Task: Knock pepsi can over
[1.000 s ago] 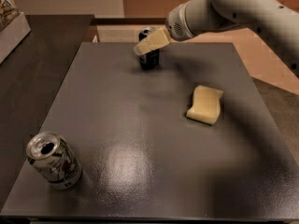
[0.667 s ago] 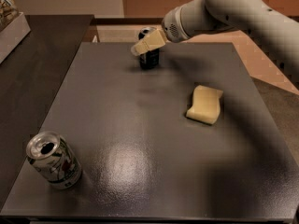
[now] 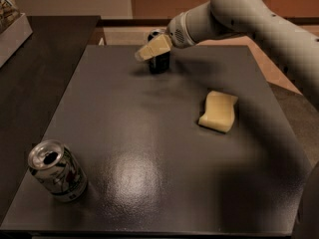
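The pepsi can (image 3: 159, 61), small and dark navy, stands upright at the far edge of the dark table (image 3: 149, 133), slightly left of centre. My gripper (image 3: 149, 49) reaches in from the upper right on a pale grey arm. Its tan fingers (image 3: 154, 48) lie across the can's upper front. The gripper sits against the can near its rim.
A silver-white can (image 3: 57, 171) with green and red markings stands at the near left corner. A yellow sponge (image 3: 218, 111) lies right of centre. A dark side counter (image 3: 30, 68) runs along the left, with a box (image 3: 10, 14) at its far end.
The gripper has slid a little to the left across the pepsi can's upper front. The can still stands upright in the same place.
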Tool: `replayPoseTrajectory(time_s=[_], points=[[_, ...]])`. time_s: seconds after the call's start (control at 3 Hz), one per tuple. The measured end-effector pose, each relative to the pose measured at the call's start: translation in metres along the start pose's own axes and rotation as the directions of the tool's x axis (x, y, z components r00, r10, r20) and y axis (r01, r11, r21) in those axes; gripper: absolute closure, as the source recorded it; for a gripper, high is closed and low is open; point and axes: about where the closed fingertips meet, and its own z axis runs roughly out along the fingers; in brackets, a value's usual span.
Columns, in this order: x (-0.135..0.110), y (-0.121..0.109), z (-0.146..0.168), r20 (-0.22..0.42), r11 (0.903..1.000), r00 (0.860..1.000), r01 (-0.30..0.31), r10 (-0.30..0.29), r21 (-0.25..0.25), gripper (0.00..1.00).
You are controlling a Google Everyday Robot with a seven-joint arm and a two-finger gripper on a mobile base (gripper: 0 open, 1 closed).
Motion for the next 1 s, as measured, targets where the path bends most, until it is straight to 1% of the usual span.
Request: replayPoseTrajectory(time_s=[0.33, 1.0], points=[[0.0032, 0.0005, 0.0066, -0.008, 0.9999, 1.000, -0.007, 0.007, -0.014, 0.18], [0.0083, -0.0013, 0.0077, -0.021, 0.9997, 1.000, -0.010, 0.010, -0.023, 0.64]])
